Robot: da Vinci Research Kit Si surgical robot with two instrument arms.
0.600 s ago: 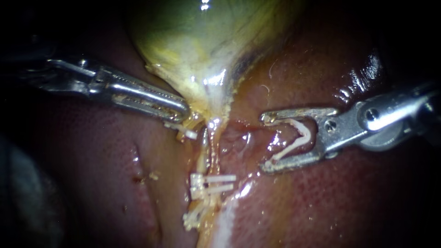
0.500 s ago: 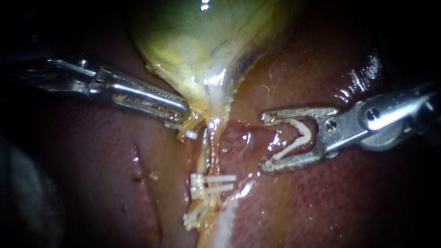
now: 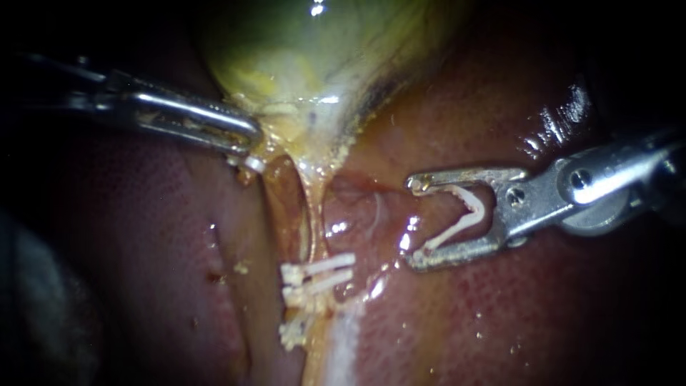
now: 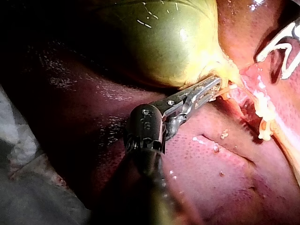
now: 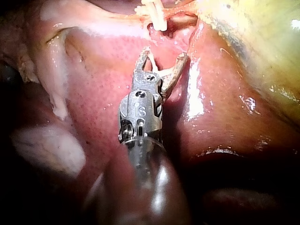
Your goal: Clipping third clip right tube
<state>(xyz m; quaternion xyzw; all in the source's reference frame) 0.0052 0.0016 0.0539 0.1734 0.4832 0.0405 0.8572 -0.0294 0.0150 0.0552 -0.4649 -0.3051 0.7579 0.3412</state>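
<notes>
The left instrument's [image 3: 243, 139] jaws pinch the gallbladder's [image 3: 307, 64] lower edge, while the right instrument's [image 3: 414, 221] wide jaws cradle an open white clip [image 3: 473, 204], touching both its legs, over the liver [image 3: 500, 307], beside the tube [image 3: 312, 214] and clear of it, near two clips [image 3: 318, 275] crossing that tube.

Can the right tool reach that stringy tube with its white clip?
Probably yes. The right instrument holds its clip open toward the tube, with only bare wet tissue between them. The left instrument grips the gallbladder, on the tube's far side.
</notes>
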